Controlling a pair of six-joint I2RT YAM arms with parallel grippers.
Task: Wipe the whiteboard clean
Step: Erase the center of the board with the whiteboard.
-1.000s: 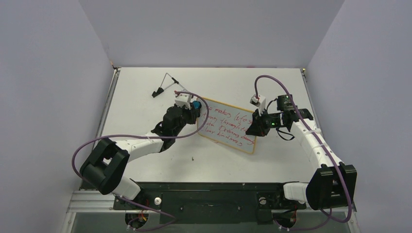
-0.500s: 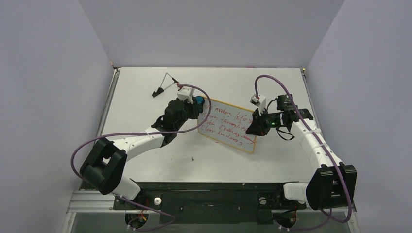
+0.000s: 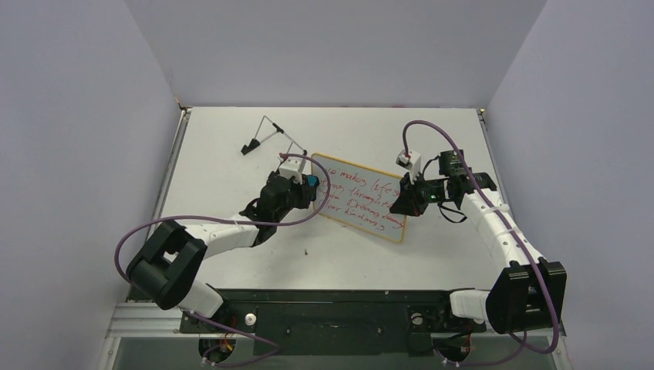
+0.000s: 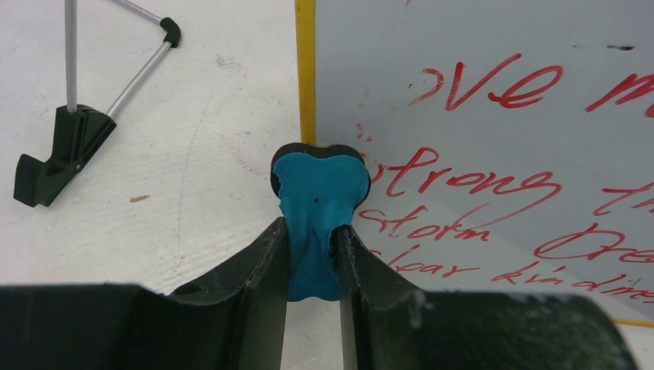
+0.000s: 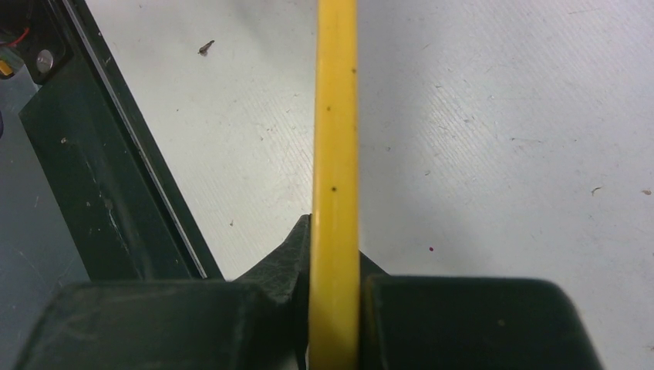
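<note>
**A:** What's sitting around the board, left to right?

**B:** The wire stand [image 3: 266, 132] is lying far left on the desk [image 3: 224, 177], with its black feet down, close to the left arm. Next, the left jaws are pinching the blue eraser [image 4: 320, 208]. Its head is sitting over the left rim of the whiteboard [image 3: 362, 199], beside the second line of writing.

**A:** Is anything getting in the way?

**B:** The left arm's purple cable [image 3: 327, 179] is looping across the board's left corner in the top view. Red handwriting is covering the rest of the face.

**A:** Where's the board?

**B:** It's sitting mid-desk between the two arms. The right jaws are pinching its right edge, and the yellow rim is running straight between them. It's tilted, not lying flat.

**A:** What about the surface and the room?

**B:** The desk is showing white and scuffed, with a small dark speck [image 3: 307, 250] lying near the board's near side. Pale grey-lilac walls are closing in on the left, back and right. A black rail [image 3: 332, 308] is running along the near edge, carrying both arm bases.
</note>
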